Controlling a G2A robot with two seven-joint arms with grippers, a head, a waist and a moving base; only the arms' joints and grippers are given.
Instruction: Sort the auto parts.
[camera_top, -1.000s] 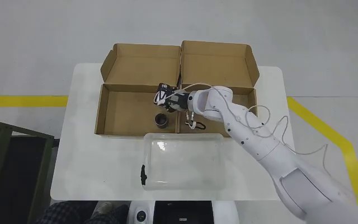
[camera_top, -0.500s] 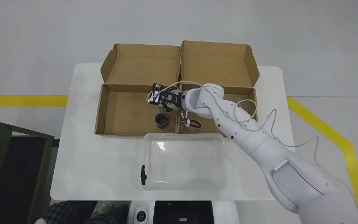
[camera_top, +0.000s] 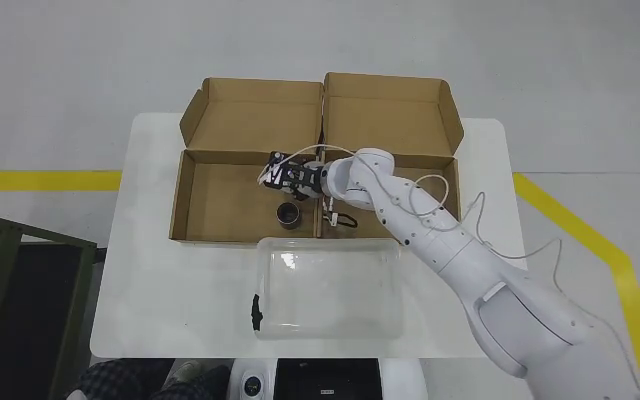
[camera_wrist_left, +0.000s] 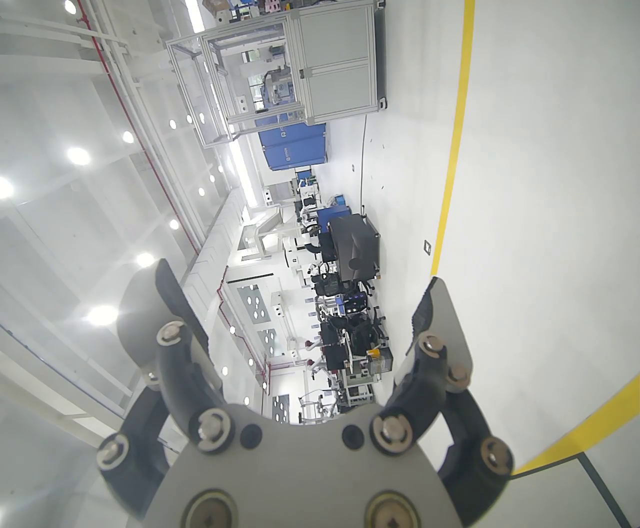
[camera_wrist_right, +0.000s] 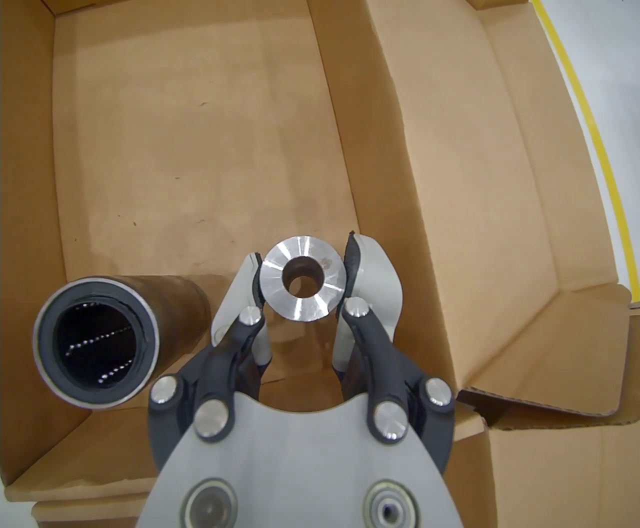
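Auto parts sit spread over two cardboard boxes and a clear bin on a white counter (camera_top: 150, 280). The boxes stand side by side at the far half of the counter, with their lids folded back.

The left cardboard box (camera_top: 225, 205) holds a dark cylinder (camera_top: 288, 214). It stands on end near the wall shared with the right cardboard box (camera_top: 385, 125). Its hollow, black-lined core faces up.

Just in front of both boxes lies the clear plastic bin (camera_top: 330, 300). A slim black part (camera_top: 256, 313) rests at its left edge.

The right arm stretches across the right box. Its gripper (camera_top: 275, 172) hangs over the far right corner of the left box. In the right wrist view this right gripper (camera_wrist_right: 303, 250) is clenched on a shiny metal ring (camera_wrist_right: 322, 300), one finger on each side of it. The ring has a round hole through its middle and is held above the box floor, close beside the cylinder (camera_wrist_right: 175, 305).

A looped black part (camera_top: 345, 220) lies in the right box, partly under the arm.

The left gripper (camera_wrist_left: 300, 280) is spread wide with nothing between its fingers. It points out at the workshop floor and room.
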